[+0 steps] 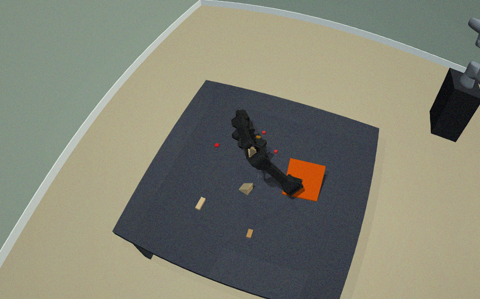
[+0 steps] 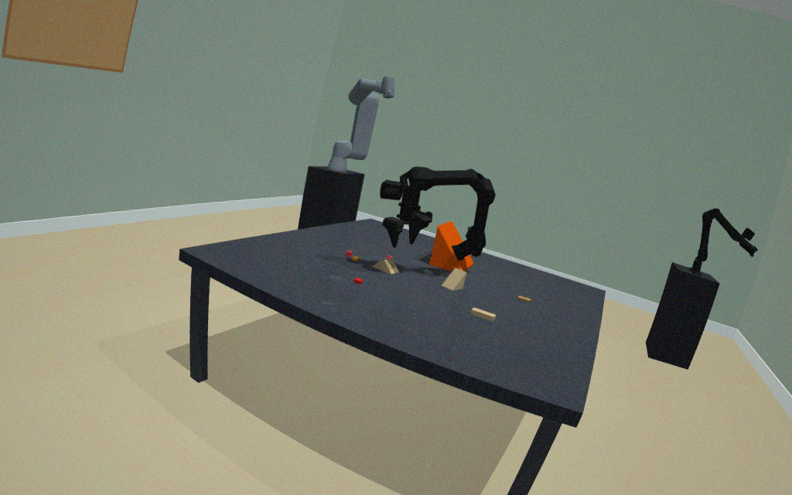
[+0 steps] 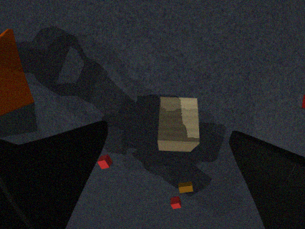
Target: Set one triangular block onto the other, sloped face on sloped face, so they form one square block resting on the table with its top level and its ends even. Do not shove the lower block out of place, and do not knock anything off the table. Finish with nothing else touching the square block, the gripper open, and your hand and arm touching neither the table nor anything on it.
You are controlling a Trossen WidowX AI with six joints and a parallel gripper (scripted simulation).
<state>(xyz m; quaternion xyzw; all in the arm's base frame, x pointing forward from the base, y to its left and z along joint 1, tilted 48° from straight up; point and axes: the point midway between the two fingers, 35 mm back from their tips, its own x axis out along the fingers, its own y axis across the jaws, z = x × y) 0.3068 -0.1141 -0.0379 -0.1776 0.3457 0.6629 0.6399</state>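
One tan triangular block (image 1: 251,152) (image 2: 386,266) (image 3: 178,123) rests on the table with an edge pointing up, apparently on its broad face. In the top view the arm partly hides it. The other tan triangular block (image 1: 246,188) (image 2: 455,279) stands apart from it, toward the wooden bars, with its sloped face facing up and to one side. My gripper (image 2: 403,244) (image 3: 170,132) is open and empty, above the first block and clear of it. In the wrist view that block shows between the spread fingers, lower than the tips.
An orange wedge (image 1: 308,175) (image 2: 445,247) (image 3: 14,79) stands close to the arm's base. Several red cubes (image 1: 216,145) (image 2: 357,281) (image 3: 104,162) and an amber block (image 1: 258,136) (image 2: 355,258) (image 3: 185,187) lie around the first block. A pale bar (image 1: 200,203) (image 2: 483,314) and a smaller brown bar (image 1: 249,233) (image 2: 524,298) lie beyond the second block.
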